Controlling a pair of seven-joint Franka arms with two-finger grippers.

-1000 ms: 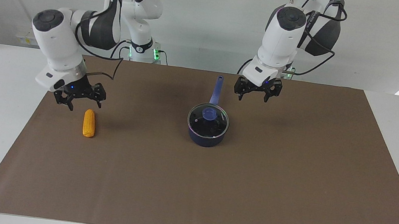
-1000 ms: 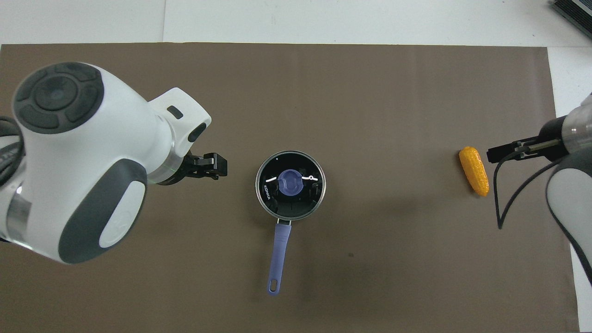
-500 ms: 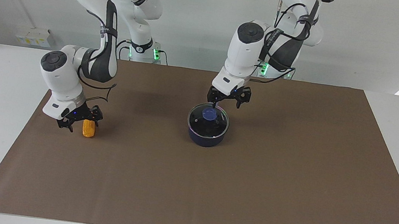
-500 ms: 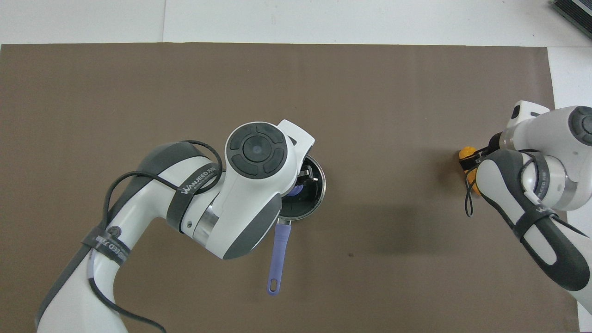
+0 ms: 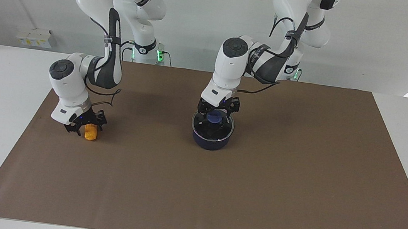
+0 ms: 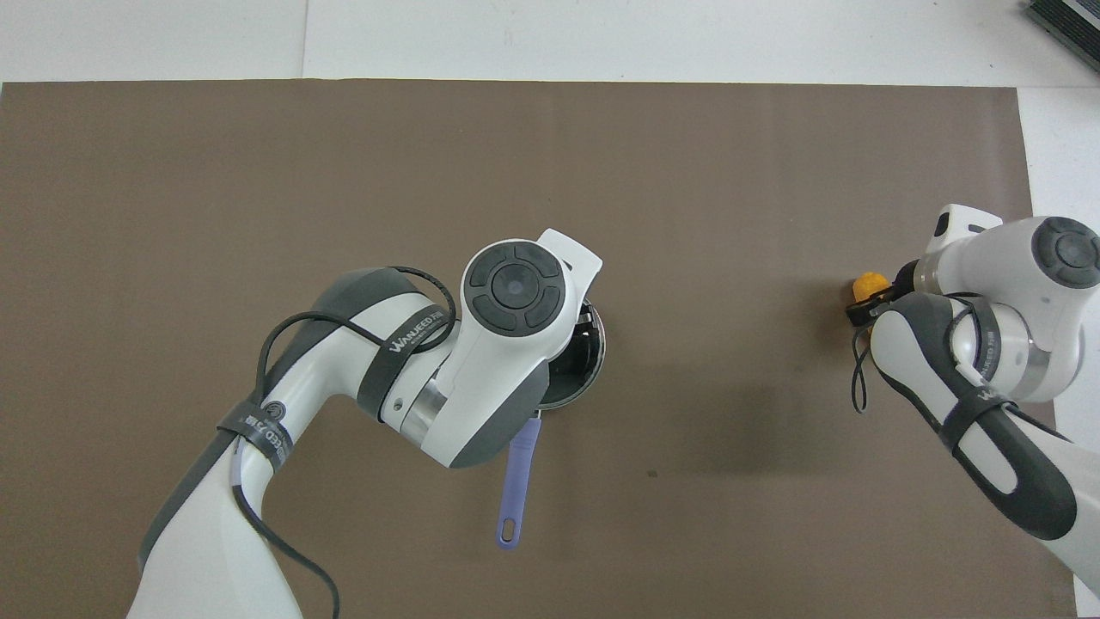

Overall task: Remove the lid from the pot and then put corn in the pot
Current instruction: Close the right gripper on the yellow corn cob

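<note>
Each arm is built from glossy white rounded housings joined by dark grey joint sections. A round dark grey cap with segmented buttons is fitted on the wrist housing of each arm. A black cable is looped along each forearm and is secured by dark straps printed with white lettering. A silver metal ring is fitted below each wrist housing. The black two-finger left gripper point(image 5: 216, 110) and the black two-finger right gripper point(image 5: 84, 128) each carry a small blue indicator light. Green lights are lit at both bases.

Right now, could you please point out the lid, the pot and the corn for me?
lid point(image 5: 214, 117): facing view, on its blue knob.
pot point(image 5: 210, 143): facing view, on its outer wall.
corn point(image 5: 90, 134): facing view, on its uncovered end.
</note>
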